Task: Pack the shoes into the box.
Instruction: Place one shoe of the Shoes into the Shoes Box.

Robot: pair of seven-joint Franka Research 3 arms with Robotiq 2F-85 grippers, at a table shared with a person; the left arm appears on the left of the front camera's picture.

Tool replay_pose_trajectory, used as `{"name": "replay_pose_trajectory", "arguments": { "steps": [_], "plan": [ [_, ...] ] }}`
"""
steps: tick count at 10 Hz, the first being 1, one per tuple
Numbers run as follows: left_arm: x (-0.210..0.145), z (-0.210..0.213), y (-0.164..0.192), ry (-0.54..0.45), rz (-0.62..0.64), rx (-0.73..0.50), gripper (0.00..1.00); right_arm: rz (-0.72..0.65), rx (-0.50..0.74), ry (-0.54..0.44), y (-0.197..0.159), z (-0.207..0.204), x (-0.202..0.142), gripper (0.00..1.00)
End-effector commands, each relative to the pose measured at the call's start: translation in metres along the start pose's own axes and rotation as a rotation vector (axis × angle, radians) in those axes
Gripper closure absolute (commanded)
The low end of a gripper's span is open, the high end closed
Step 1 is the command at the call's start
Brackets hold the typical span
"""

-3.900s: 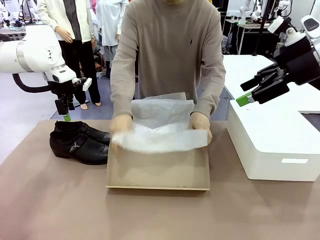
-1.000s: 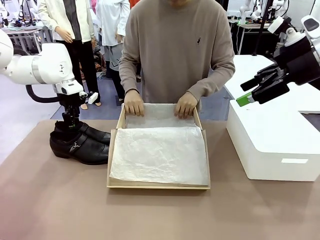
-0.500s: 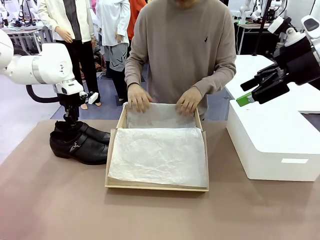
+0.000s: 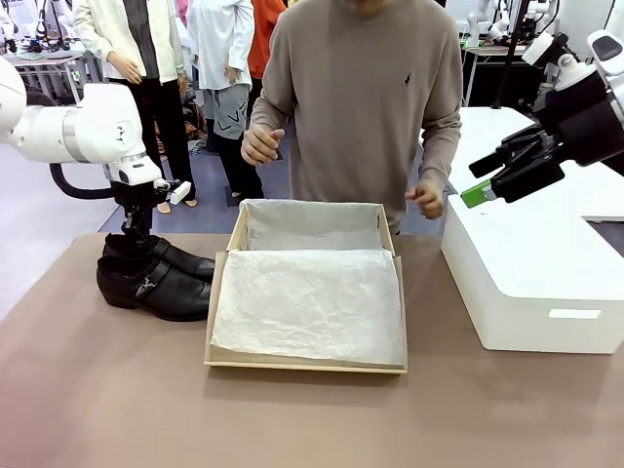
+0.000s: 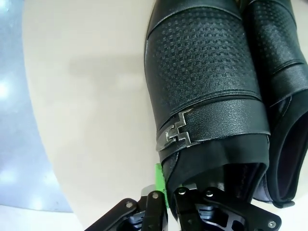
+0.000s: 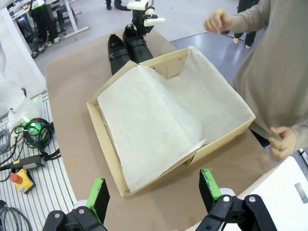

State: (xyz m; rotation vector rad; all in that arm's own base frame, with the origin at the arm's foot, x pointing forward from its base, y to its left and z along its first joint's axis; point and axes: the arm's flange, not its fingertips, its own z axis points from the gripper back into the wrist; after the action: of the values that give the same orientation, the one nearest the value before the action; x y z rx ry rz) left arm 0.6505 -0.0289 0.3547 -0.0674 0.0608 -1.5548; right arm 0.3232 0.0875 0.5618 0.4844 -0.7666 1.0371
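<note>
- At the table's left end: a pair of glossy black pointed leather dress shoes [image 4: 156,278], side by side, just beside the box and outside it.
- Left gripper [image 5: 166,192]: clamped on the heel collar of one shoe, one finger inside the opening and one outside.
- Tan cardboard shoebox [image 4: 304,363]: open, lined with white crinkled tissue paper [image 4: 312,302], no shoe in it.
- Right gripper [image 4: 475,180]: jaws apart, holding nothing, above the large white rectangular box [image 4: 526,283].
- Step in hand, as judged: first shoe gripped, not lifted.
- Next move calls for: a clean lift, carrying the shoe over the box wall, then laying it on the tissue.
</note>
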Motion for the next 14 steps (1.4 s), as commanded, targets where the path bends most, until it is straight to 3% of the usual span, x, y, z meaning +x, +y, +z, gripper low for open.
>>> {"name": "replay_pose_trajectory", "arguments": {
  "steps": [1, 8, 10, 14],
  "plan": [
    [-0.012, 0.010, -0.009, 0.023, 0.031, 0.015, 1.00, 0.022, 0.018, -0.022, -0.003, -0.001, 0.001, 0.00],
    [-0.055, 0.121, 0.003, 0.079, 0.109, 0.085, 1.00, 0.022, 0.018, -0.022, -0.003, -0.001, 0.001, 0.00],
    [-0.039, 0.160, -0.004, 0.066, 0.149, 0.064, 1.00, 0.022, 0.018, -0.022, -0.003, -0.001, 0.001, 0.00],
    [0.025, 0.197, -0.033, -0.012, 0.147, 0.023, 1.00, 0.022, 0.018, -0.022, -0.003, -0.001, 0.001, 0.00]
  ]
}}
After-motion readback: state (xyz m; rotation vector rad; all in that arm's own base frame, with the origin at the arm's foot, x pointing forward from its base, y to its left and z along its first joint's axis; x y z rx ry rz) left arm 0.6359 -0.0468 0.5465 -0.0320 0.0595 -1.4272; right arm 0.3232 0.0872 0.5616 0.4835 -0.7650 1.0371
